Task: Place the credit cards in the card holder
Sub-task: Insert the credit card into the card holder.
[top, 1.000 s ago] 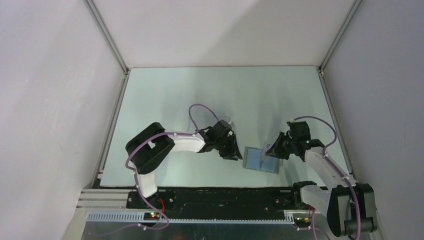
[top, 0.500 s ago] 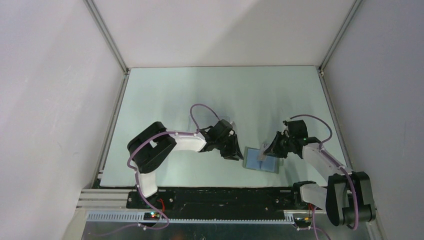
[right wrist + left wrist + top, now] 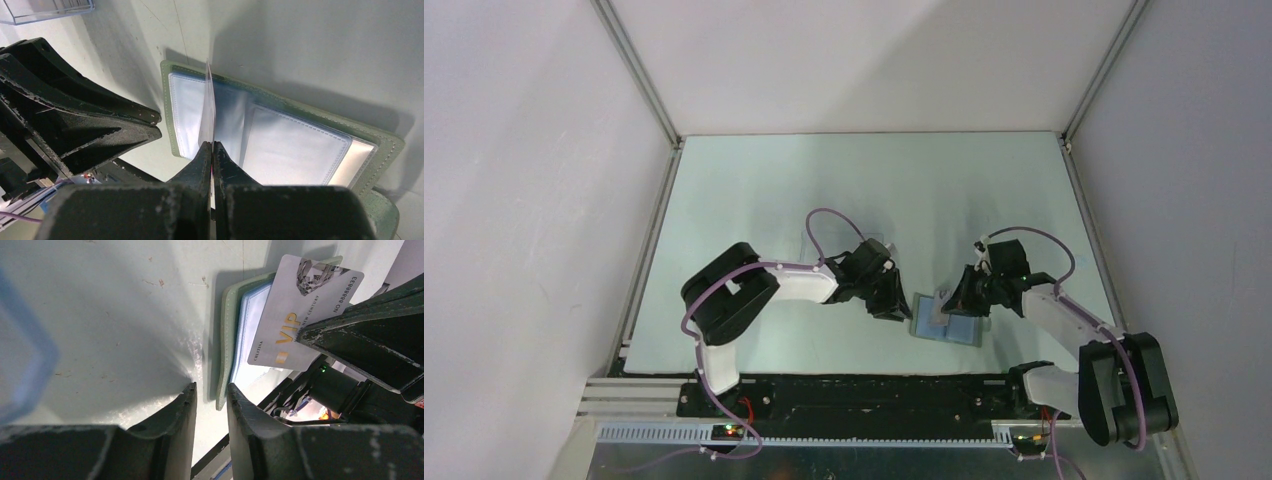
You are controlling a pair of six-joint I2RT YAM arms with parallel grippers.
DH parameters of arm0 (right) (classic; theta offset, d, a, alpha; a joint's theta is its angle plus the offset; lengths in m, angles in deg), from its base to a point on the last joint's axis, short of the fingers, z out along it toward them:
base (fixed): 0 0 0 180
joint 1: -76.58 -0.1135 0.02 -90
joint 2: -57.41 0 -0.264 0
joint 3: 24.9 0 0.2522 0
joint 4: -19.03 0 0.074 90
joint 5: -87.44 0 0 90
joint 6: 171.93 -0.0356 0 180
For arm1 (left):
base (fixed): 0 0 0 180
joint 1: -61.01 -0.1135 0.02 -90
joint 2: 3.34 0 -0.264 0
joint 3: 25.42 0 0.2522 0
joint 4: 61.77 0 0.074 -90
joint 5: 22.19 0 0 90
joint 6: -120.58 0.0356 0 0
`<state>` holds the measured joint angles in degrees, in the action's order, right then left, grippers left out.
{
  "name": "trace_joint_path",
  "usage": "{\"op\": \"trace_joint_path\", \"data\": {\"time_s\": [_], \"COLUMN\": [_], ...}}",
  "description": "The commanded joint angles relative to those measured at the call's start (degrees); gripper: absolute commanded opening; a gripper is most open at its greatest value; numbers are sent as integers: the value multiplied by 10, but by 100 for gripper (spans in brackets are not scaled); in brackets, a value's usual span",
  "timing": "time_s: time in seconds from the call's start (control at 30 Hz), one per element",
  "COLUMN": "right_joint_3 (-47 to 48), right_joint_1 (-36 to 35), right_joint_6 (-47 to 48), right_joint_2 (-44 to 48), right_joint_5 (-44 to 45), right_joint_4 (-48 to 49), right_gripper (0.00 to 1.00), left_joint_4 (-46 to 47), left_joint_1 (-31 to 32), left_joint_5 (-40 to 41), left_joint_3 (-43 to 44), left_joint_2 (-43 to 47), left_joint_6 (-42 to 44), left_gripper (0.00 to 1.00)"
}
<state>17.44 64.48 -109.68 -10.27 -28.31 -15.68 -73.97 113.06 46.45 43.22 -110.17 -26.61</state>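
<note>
The card holder [image 3: 946, 321] lies open on the table, grey-green outside [image 3: 223, 347] and light blue inside [image 3: 295, 145]. My right gripper [image 3: 951, 300] [image 3: 212, 145] is shut on a credit card [image 3: 207, 107], seen edge-on over the holder's left page. In the left wrist view that card [image 3: 300, 315] is pale with gold "VIP" lettering, tilted over the holder. My left gripper [image 3: 890, 303] [image 3: 211, 387] rests low on the table just left of the holder's edge. Its jaws stand a narrow gap apart with nothing between them. No other cards show.
A clear plastic case [image 3: 45, 10] sits on the table behind the left gripper and shows as a blurred blue edge [image 3: 20, 350] in the left wrist view. Grey walls and rails [image 3: 646, 240] bound the table. The black front rail [image 3: 874, 390] runs near the holder.
My right gripper has shifted left with the card, now over the holder's left half. The left arm and the holder have stayed put.
</note>
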Motion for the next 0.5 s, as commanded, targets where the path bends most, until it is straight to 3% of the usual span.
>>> {"op": "trace_joint_path", "data": {"time_s": [0.0, 0.47], "right_joint_3": [7, 23], "right_joint_1": [-6, -3], "right_joint_6": [13, -43], "right_joint_2": [19, 75], "right_joint_5": [44, 174], "right_joint_4": [-23, -101], "right_gripper": [0, 0], "left_joint_4": [18, 23], "left_joint_1": [-3, -4], "left_joint_5": [-4, -6], "left_joint_3": [3, -12], "left_joint_2": [2, 8], "left_joint_6": [-8, -8], "left_gripper": [33, 32]}}
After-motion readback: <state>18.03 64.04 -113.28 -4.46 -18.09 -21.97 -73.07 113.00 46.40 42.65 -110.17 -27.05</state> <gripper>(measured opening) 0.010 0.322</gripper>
